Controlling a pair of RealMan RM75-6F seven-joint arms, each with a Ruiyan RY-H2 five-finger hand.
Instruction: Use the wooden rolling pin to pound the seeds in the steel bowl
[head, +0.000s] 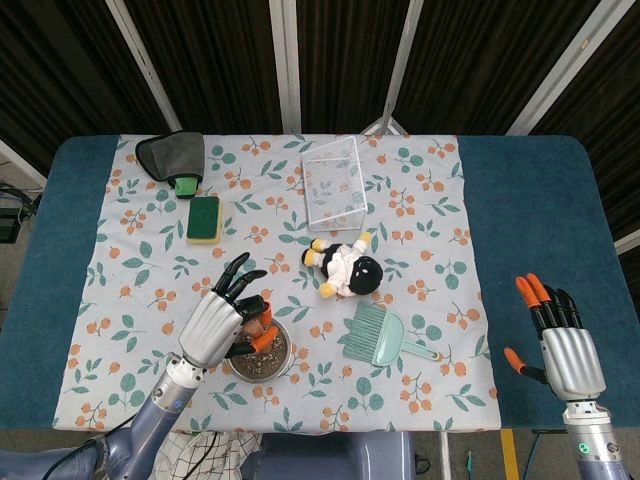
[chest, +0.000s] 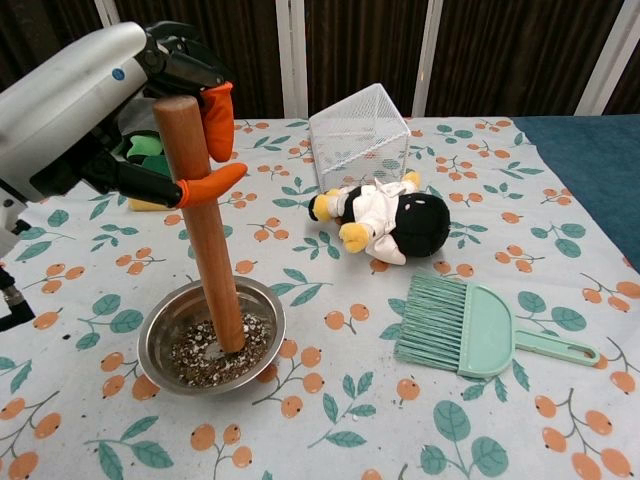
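A table covered by a floral cloth (head: 420, 200), seen from 2 cameras. Near the cloth's front-left area sits a steel bowl (chest: 165, 325) holding a layer of speckled seeds (chest: 205, 362). A wooden rolling pin (chest: 205, 235) stands almost upright in the bowl, tilted slightly, its lower end down among the seeds. The left hand (chest: 110, 105) holds the pin near its top, with orange-tipped fingertips (chest: 222, 105) pressed against the wood.

The chest view shows the pin's full length and its end in the seeds; from the head view the left hand (head: 215, 322) covers most of the pin, but much of the bowl shows. The head view alone shows the right hand (head: 560, 340), well apart at the near right over bare blue table (head: 540, 200), fingers spread and holding nothing.

To the right of the bowl lies a mint green dustpan brush (chest: 470, 328), bristles pointing left. Further back lies a plush penguin (chest: 385, 220) on its side, and beyond it a white wire basket (chest: 360, 135). At the far left, the head view shows a green sponge (head: 203, 218) and a dark grey cloth (head: 172, 152).

Open cloth lies between bowl and brush. The bowl sits close to the cloth's near edge, with bare blue table beyond both side edges.
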